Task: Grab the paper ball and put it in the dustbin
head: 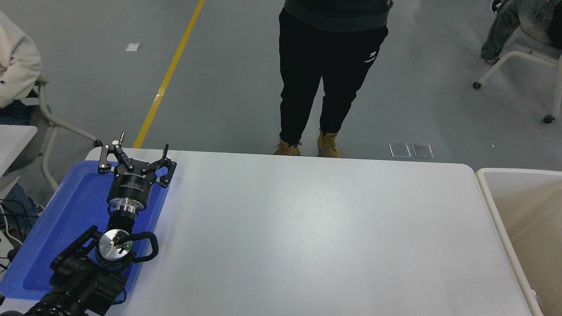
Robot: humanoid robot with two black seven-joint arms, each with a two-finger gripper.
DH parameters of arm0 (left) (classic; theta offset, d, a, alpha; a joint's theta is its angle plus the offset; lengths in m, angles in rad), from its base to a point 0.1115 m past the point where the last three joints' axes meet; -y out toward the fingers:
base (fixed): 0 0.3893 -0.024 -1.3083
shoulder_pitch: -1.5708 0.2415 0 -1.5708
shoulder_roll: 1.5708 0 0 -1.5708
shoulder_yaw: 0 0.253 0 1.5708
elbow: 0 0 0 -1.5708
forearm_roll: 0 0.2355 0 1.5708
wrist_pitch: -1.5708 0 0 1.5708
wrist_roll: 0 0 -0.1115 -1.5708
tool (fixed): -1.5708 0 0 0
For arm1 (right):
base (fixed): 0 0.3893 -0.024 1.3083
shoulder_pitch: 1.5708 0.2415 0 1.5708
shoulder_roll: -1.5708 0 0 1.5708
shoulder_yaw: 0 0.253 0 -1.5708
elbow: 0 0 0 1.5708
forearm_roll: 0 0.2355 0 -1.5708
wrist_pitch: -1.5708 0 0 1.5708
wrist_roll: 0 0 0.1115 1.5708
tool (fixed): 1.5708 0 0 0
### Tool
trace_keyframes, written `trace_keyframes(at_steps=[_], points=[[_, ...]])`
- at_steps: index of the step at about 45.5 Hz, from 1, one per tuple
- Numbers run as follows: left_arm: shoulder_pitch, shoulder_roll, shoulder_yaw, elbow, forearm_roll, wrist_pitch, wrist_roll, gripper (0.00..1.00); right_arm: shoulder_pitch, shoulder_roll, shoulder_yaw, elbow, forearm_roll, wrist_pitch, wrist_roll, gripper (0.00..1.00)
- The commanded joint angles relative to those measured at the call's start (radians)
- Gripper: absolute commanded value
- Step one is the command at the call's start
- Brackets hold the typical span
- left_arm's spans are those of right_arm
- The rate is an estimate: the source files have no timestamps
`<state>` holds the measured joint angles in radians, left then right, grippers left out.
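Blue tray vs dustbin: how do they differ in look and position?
The blue tray is shallow and bright blue; the dustbin is deep, with an off-white rim and beige inside. The tray lies on the white table at its left end; the dustbin stands off the table, against its right edge. The left end effector hangs over the tray; nothing is over the dustbin. Both are rectangular, and no paper ball shows in either.

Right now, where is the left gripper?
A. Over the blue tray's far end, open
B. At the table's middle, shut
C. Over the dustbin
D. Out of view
A: the left gripper hangs open above the blue tray at the table's left.
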<state>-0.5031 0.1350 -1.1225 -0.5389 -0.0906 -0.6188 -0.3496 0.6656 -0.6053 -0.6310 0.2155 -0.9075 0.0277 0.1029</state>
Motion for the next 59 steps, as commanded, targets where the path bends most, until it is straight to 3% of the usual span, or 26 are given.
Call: trace_keyframes(at_steps=[1, 8, 10, 13, 14, 33, 37, 41, 59], points=[[0.000, 0.000, 0.001, -0.001, 0.000, 0.001, 0.000, 1.00, -0.040, 0.047, 0.002, -0.021, 0.041, -0.025, -0.002, 0.00], [0.000, 0.000, 0.001, 0.000, 0.000, 0.001, 0.000, 1.00, -0.040, 0.052, 0.002, -0.021, 0.051, -0.029, 0.000, 0.00], [0.000, 0.000, 0.001, -0.001, 0.000, -0.001, 0.000, 1.00, -0.040, 0.052, 0.002, -0.021, 0.051, -0.035, 0.000, 0.26], [0.000, 0.000, 0.001, 0.000, 0.000, 0.001, 0.000, 1.00, -0.040, 0.052, 0.002, -0.019, 0.053, -0.042, 0.000, 0.93], [0.000, 0.000, 0.000, 0.000, 0.000, 0.001, 0.000, 1.00, -0.040, 0.052, 0.002, -0.019, 0.053, -0.035, 0.000, 1.00], [0.000, 0.000, 0.000, -0.001, 0.000, 0.001, 0.000, 1.00, -0.006, 0.047, 0.002, -0.012, 0.073, -0.038, 0.001, 1.00], [0.000, 0.000, 0.001, 0.000, 0.000, 0.001, 0.000, 1.00, 0.020, 0.047, 0.065, 0.007, 0.127, -0.045, 0.001, 1.00], [0.000, 0.000, 0.000, 0.000, 0.000, 0.001, 0.001, 1.00, 0.029, 0.044, 0.219, 0.016, 0.173, -0.045, 0.001, 1.00], [0.000, 0.000, 0.001, -0.001, 0.000, 0.001, 0.001, 1.00, -0.009, 0.039, 1.141, 0.254, 0.177, -0.038, 0.001, 1.00]])
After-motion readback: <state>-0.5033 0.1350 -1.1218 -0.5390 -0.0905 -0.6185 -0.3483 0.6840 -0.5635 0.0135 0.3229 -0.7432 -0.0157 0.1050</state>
